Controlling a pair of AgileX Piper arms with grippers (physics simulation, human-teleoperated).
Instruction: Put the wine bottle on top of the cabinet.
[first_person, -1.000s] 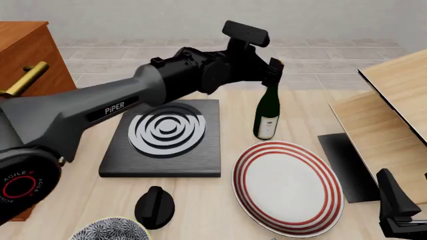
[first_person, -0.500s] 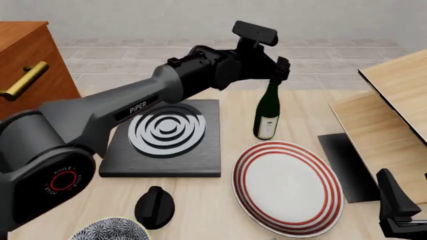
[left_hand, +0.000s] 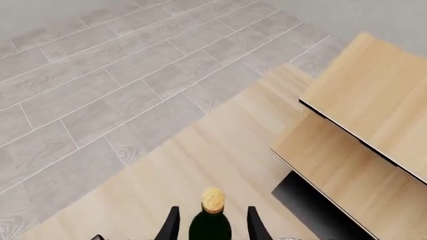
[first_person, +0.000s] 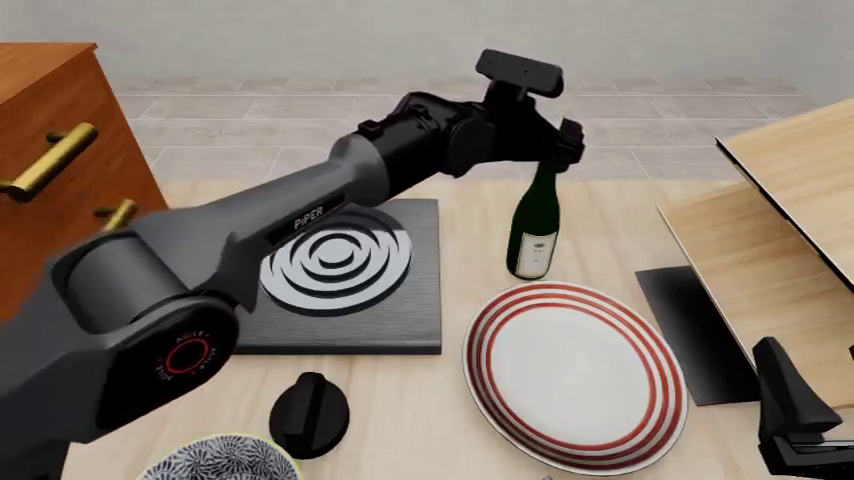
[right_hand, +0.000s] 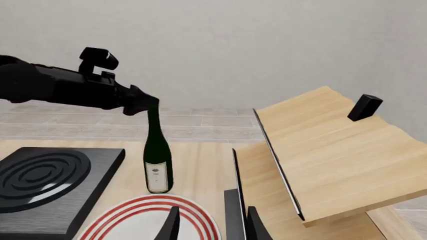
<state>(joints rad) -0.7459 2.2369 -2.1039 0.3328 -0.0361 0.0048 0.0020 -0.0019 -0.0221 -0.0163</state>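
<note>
Front view gives us, nearest the camera, our right gripper low at the table's near right edge; only its dark fingers show there, and in its own wrist view they stand apart with nothing between them. Just beyond it lies the red-ringed plate, and touching the table behind the plate's far rim stands the wine bottle: upright, slim, dark green glass, a long neck, a small white label near its base. To the bottle's left sits the black hob with its white rings. Our left arm stretches from the near left across the hob, forearm level, wrist bent down toward the bottle's top. The left gripper straddles the neck, one finger on either side of the glass, with the tan cork poking up between them in the left wrist view; we cannot tell whether the pads press the neck or stand just clear. Far left, the reddish-brown cabinet with brass handles stands well apart from the bottle. Pale wooden boards lean at the far right.
</note>
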